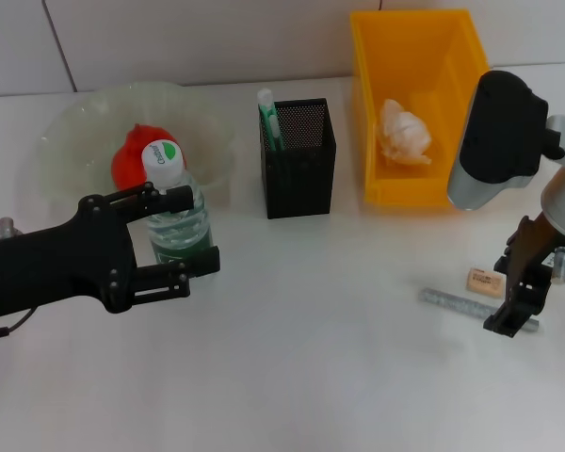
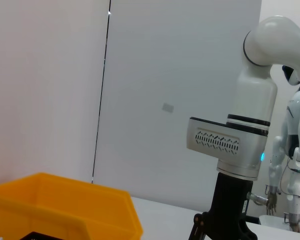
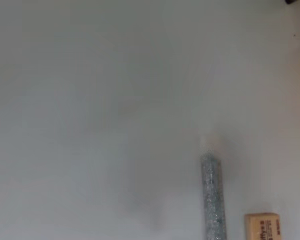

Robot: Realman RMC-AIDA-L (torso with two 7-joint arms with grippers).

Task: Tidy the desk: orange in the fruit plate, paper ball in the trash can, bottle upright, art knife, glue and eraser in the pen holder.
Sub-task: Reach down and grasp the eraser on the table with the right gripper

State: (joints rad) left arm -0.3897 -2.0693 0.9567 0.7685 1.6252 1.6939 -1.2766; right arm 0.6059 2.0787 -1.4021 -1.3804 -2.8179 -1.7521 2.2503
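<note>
Nearest the head camera: left gripper (image 1: 190, 235), fingers spread on either side of one upright bottle (image 1: 176, 215), touching or not impossible to judge; white cap with a green mark, lettering too small to read. Behind that, one clear fruit plate (image 1: 71, 127) with one orange (image 1: 130, 160) inside. At centre, one black mesh pen holder (image 1: 298, 158) with a single green-and-white stick (image 1: 268, 115) upright in it; whether art knife or otherwise, cannot tell. To its right, one yellow trash can (image 1: 414, 104) with one paper ball (image 1: 403, 132) inside. Farther right on the white desk (image 1: 339, 377), one silver glitter glue (image 1: 466, 305) flat, one eraser (image 1: 485, 282) just beside it, printed label unreadable. Right gripper (image 1: 520, 306) poised over the glue's end; fingers apart.
</note>
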